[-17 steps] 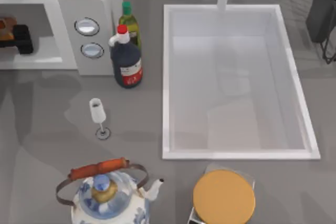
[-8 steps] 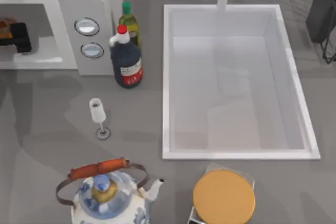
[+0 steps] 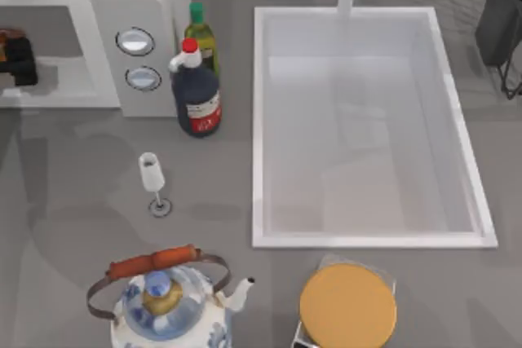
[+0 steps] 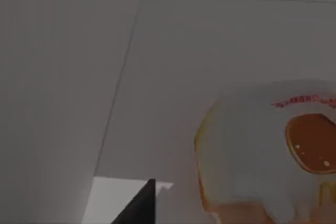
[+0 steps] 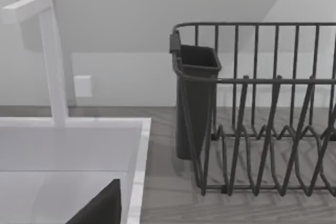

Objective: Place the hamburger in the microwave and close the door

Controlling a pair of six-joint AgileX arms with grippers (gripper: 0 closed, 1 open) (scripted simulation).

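The small orange-brown hamburger (image 4: 268, 153) sits inside the big white microwave's (image 3: 98, 38) cavity, beside the left gripper (image 3: 16, 63) — finger state unclear. Next — clear out, swing the door shut.

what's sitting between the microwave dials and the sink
In the top view, two bottles: a dark bottle with a red cap and a green bottle behind it.

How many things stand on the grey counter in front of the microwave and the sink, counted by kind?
Bottles: 2, a green one and a dark one with a red cap
Wine glass: 1
Kettle: 1
Flat yellow-orange disc: 1
Total: 5
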